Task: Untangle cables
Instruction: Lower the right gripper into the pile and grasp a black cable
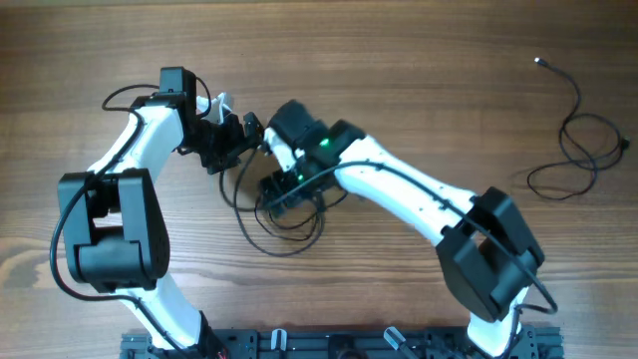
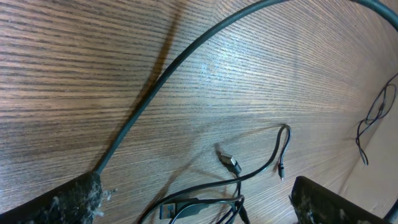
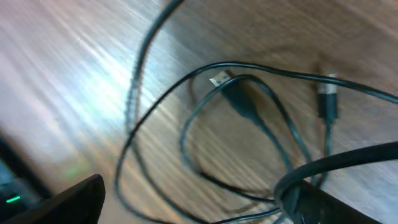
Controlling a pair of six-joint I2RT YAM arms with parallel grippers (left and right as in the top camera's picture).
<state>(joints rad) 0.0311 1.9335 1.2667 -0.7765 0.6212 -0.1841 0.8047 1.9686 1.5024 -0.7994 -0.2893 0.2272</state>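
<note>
Looping over one another just left of centre in the overhead view, the tangled cables [image 1: 284,227] lie flat on the wooden table [image 1: 399,60], partly hidden under the two wrists. A separate cord [image 1: 578,140] lies by itself at the upper right, well apart from the heap.

The left gripper [image 2: 196,190] hangs over the upper left edge of the tangle. Its fingers [image 2: 74,200] are spread as wide as they go and hold nothing. In its wrist view a silver USB plug [image 2: 230,163], a small thin-tipped plug [image 2: 281,172] and a blue-tongued plug [image 2: 168,211] rest on the wood below. The thick arm cable [image 2: 186,56] sweeps across the top of that frame.

The right gripper [image 3: 196,205] is above the middle of the tangle, jaws likewise wide apart. The blurred wrist view shows loops and a black plug [image 3: 239,99] lying on the table beneath, with nothing pinched between the fingers.
</note>
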